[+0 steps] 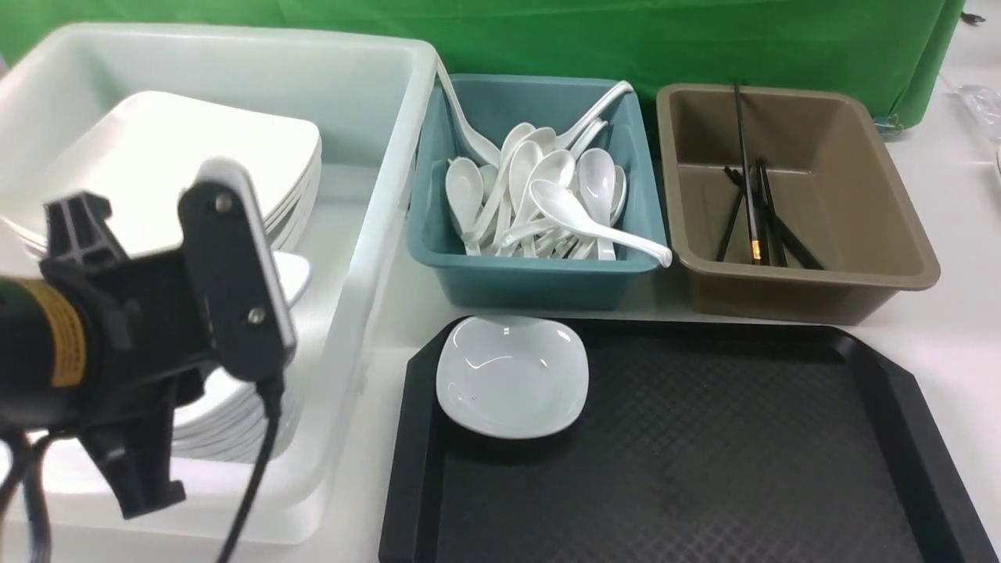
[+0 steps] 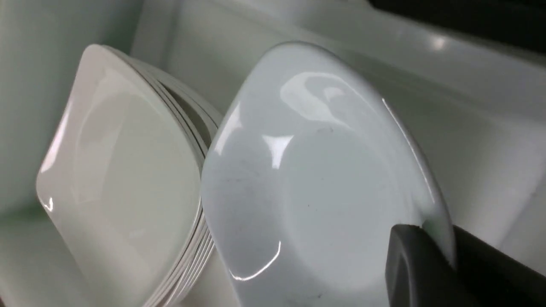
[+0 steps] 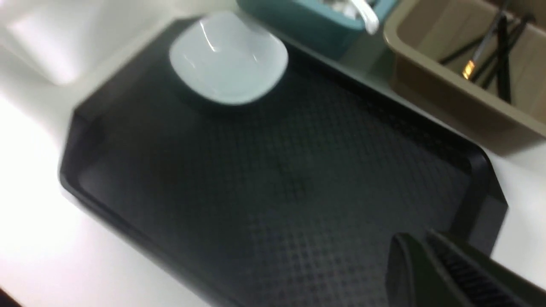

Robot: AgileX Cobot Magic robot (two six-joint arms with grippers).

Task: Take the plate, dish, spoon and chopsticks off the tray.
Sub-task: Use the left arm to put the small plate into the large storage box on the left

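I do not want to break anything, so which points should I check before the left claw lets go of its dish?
1. Left claw clamps the rim of the glossy white rounded-square dish: ok.
2. Held dish is within the walls of the translucent white plastic tub, beside the stack of white crockery: ok.
3. Held dish is supported from below: cannot tell.
4. Right claw looks shut and empty, above the black diamond-patterned plastic tray: ok.
5. Tray is cleared: not ok, a second small white dish sits in its far-left corner.
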